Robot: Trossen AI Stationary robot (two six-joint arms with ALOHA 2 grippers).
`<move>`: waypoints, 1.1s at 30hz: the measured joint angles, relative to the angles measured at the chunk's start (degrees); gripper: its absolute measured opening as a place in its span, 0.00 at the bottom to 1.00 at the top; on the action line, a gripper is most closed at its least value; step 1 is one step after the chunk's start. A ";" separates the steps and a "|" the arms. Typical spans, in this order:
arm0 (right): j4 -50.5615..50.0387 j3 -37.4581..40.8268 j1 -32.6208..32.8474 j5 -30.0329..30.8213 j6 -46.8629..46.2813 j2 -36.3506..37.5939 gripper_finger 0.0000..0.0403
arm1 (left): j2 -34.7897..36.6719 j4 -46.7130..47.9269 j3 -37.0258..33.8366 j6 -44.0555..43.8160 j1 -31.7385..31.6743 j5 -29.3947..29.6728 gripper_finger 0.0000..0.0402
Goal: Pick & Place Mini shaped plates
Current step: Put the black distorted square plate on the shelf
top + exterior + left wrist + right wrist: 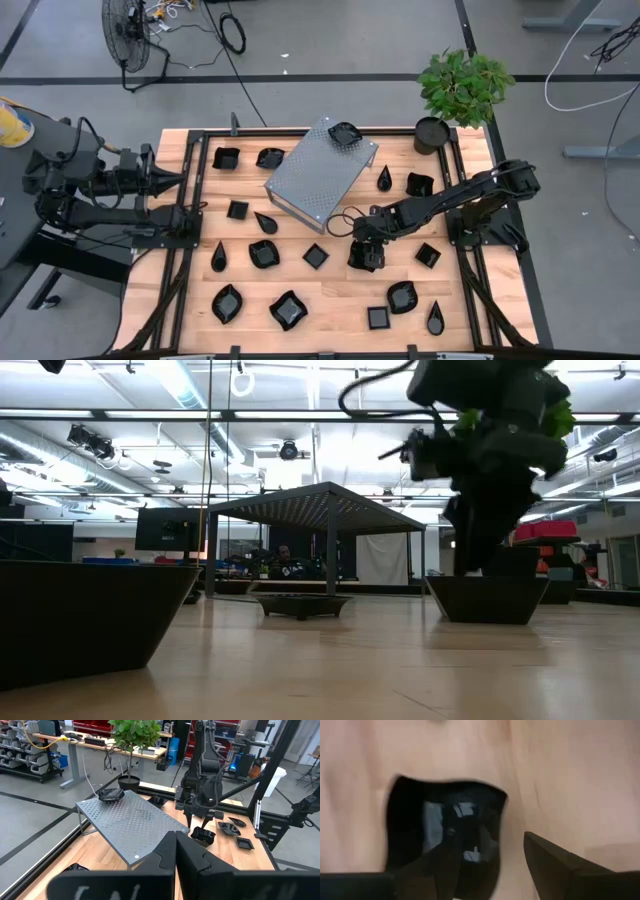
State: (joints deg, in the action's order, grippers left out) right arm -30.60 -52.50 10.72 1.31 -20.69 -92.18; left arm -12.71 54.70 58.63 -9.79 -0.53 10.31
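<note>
Item: right gripper, fingers spread wide, one inside and one outside the rim of a square mini plate, so you can pinch its wall. Item: left gripper, closed and empty, parked at your table's left edge, clear of the work.

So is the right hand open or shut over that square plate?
Open: the right hand has its fingers spread, one on each side of the square plate's rim.

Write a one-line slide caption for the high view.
Right gripper open over a black mini plate; left gripper shut at table edge; one plate on the grey box.
</note>
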 joint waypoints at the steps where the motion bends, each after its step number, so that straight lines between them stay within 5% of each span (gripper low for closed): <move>1: 0.13 0.36 0.00 0.76 0.11 0.00 0.53 | 0.00 0.00 0.00 0.01 0.01 0.00 0.01; 15: 6.88 4.69 -0.17 2.20 -0.92 -0.02 0.46 | 0.00 0.00 0.00 -0.02 0.00 0.00 0.01; 33: 7.53 4.69 -0.17 -0.57 -1.36 -0.02 0.10 | 0.00 0.00 0.00 0.02 0.01 0.00 0.01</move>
State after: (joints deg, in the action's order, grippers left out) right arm -23.07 -47.81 10.55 0.75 -22.04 -92.20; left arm -12.71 54.70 58.63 -9.77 -0.52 10.31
